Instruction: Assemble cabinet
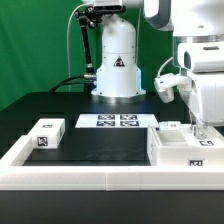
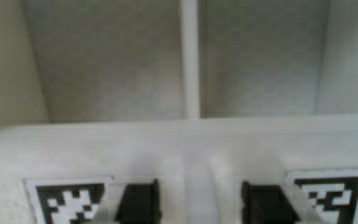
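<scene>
The cabinet body (image 1: 185, 150), a large matte white open box with a tag on its front, stands at the exterior view's right against the white rail. My gripper (image 1: 197, 130) hangs straight down with its fingertips at the box's rim. In the wrist view the dark fingers (image 2: 144, 200) stand apart over a white tagged face of the cabinet (image 2: 194, 150), with one tag on either side of them. Nothing shows clamped between them. Beyond lies the box's grey inside with a thin white divider (image 2: 188, 60). A smaller white tagged block (image 1: 47, 135) lies at the exterior view's left.
The marker board (image 1: 115, 121) lies flat at the table's middle back. The arm's white base (image 1: 116, 65) stands behind it. A long white rail (image 1: 90, 176) edges the black table's front and sides. A small white piece (image 1: 172, 127) shows at the box's back rim.
</scene>
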### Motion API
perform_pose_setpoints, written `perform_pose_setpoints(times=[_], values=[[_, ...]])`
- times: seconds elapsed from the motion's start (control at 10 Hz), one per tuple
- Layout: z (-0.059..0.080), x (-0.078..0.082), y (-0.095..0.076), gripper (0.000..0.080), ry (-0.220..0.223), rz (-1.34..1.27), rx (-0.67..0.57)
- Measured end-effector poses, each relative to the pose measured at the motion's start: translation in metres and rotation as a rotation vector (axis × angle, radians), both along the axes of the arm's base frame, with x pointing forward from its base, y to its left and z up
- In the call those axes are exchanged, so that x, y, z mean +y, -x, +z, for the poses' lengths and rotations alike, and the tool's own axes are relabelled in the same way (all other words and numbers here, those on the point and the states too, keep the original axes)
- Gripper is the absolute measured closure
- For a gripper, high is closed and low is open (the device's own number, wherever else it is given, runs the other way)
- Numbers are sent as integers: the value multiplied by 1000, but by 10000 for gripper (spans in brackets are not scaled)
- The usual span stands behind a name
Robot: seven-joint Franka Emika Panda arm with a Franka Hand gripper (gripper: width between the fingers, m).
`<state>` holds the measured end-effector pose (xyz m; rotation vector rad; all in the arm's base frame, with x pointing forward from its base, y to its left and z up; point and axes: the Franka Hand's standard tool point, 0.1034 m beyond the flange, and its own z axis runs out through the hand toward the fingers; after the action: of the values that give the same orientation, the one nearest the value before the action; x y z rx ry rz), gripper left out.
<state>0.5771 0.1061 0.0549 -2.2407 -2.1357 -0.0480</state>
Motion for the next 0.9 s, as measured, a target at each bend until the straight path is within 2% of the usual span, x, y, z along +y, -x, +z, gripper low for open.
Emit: perform_pose_setpoints(times=[0.1,0.2,0.3,0.4,0.5,0.9], values=[[0,0,0,437,0,0,0],[0,0,0,260,0,0,0],[0,0,0,260,0,0,0],[0,0,0,83,0,0,0],[0,0,0,26,0,0,0],[1,0,2,1,2,-3,0]])
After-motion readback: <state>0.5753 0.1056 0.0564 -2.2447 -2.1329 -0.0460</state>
